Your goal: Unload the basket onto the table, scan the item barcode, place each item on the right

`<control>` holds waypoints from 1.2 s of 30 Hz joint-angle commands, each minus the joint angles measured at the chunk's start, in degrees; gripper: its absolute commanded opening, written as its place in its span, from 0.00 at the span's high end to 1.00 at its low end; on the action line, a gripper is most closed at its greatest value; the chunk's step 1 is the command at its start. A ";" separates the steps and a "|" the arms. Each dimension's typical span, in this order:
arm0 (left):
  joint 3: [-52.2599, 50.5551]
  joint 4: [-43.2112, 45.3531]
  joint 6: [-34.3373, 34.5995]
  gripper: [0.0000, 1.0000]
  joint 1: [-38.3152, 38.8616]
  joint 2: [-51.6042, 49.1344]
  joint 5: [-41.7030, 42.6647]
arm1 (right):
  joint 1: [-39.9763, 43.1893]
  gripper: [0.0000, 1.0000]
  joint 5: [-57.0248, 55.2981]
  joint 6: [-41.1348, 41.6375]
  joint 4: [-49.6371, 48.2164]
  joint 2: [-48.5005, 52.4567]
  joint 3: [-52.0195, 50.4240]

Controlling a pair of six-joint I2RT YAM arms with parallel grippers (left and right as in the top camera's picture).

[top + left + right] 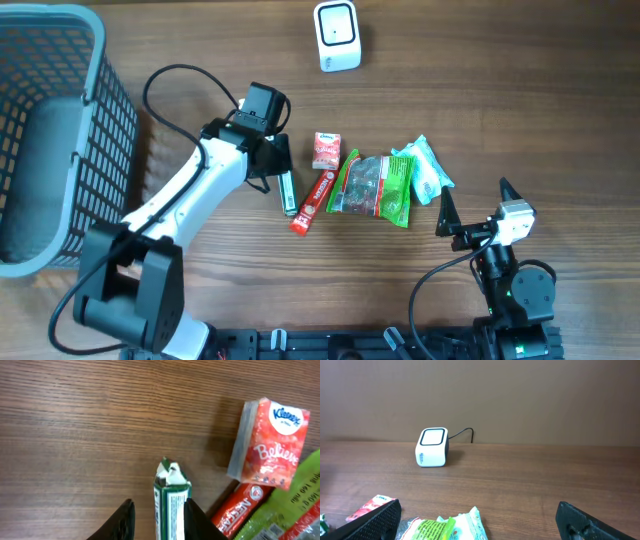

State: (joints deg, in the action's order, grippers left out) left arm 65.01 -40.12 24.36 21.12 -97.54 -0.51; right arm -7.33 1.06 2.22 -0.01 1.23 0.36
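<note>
The item, a slim green-and-white pack (pixel 288 192), lies flat on the wooden table (pixel 480 90) just left of centre in the overhead view, its long side running up and down the frame. The left gripper (pixel 283 170) sits right over its upper end. In the left wrist view the pack (pixel 171 502) rises from the bottom edge between the two dark fingers (pixel 125 520). The jaws stand narrowly apart: the finger on the right of the frame is tight against the pack's edge, but bare table shows between the pack and the finger on the left. So it's bracketed, not clamped.

Just right of the pack lies a red stick sachet (pixel 312 200), tilted, and above that a red Kleenex tissue pack (pixel 326 150). Both crowd the right side of the left wrist view too, tissue pack (pixel 267 445) above, sachet (pixel 240 507) below. Next right is a green snack bag (pixel 372 185), then a white-and-green wrapped packet (pixel 428 170).

The scanner (pixel 337 36), a small white box, stands at top centre, well apart from the item. The right wrist camera sees it (pixel 432 447) left of centre with its cable trailing behind.

Lower right, the right gripper (pixel 475 203) hangs with its jaws spread wide, holding nothing and touching nothing. A grey basket (pixel 110 110) fills the upper left corner.
</note>
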 commanded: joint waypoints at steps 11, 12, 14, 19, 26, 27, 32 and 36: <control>3.17 0.72 0.52 0.00 -5.92 5.75 -0.31 | -0.09 0.00 -0.09 -0.72 -0.31 -0.22 -0.07; 3.48 0.74 0.52 0.00 -8.31 7.72 -0.92 | -0.09 0.00 -0.09 -0.72 -0.31 -0.22 -0.07; 3.48 0.72 0.50 0.00 -13.22 10.91 -1.51 | -0.09 0.00 -0.09 -0.74 -0.31 -0.22 -0.07; 3.48 0.39 0.52 0.00 -22.23 12.68 -1.46 | -0.09 0.00 -0.09 -0.72 -0.31 -0.22 -0.07; 3.48 -0.68 0.52 0.00 -23.02 12.68 -1.46 | -0.09 0.00 -0.09 -0.72 -0.31 -0.22 -0.07; 3.48 -0.68 0.52 0.00 -23.02 12.68 -1.46 | -0.09 0.00 -0.09 -0.74 -0.31 -0.22 -0.07; 3.48 -0.68 0.52 0.00 -23.02 12.68 -1.46 | -0.09 0.00 -0.09 -0.74 -0.31 -0.22 -0.07; 3.48 -0.68 0.52 0.00 -23.02 12.68 -1.46 | -0.09 0.00 -0.09 -0.72 -0.31 -0.22 -0.07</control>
State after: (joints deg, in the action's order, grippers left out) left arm 67.59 -40.75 24.77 -1.67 -85.19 -1.61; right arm -7.33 1.06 2.22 -0.01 1.23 0.36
